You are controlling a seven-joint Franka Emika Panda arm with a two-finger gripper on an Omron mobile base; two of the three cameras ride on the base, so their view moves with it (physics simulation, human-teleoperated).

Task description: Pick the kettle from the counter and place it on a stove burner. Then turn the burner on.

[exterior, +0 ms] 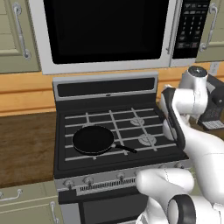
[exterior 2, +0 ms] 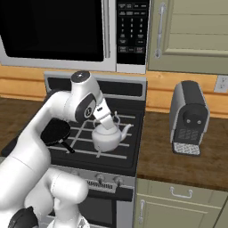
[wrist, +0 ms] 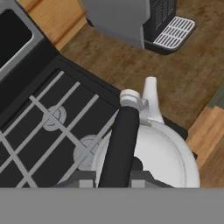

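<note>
The white kettle (exterior 2: 107, 137) (wrist: 164, 153) hangs over the right side of the black stove (exterior 2: 127, 156) (exterior: 109, 89), spout toward the counter (exterior 2: 178, 167) (wrist: 127, 65). My gripper (exterior 2: 107, 121) (wrist: 114, 177) is shut on its black looped handle (wrist: 121, 144) from above. In the hand view the kettle's body partly covers the nearer silvery burner (wrist: 85, 152); a second burner (wrist: 56, 117) lies beyond. I cannot tell whether the kettle's base touches the grate. In the left base view my arm hides the kettle, and both right burners (exterior: 147, 140) (exterior: 137, 121) show.
A black frying pan (exterior: 92, 140) (exterior 2: 55, 132) sits on the stove's front left. The grey-and-black coffee machine (exterior 2: 189, 116) (wrist: 131, 17) stands on the counter to the right. Knobs (exterior: 89, 180) line the stove front. The microwave (exterior: 105, 30) hangs above.
</note>
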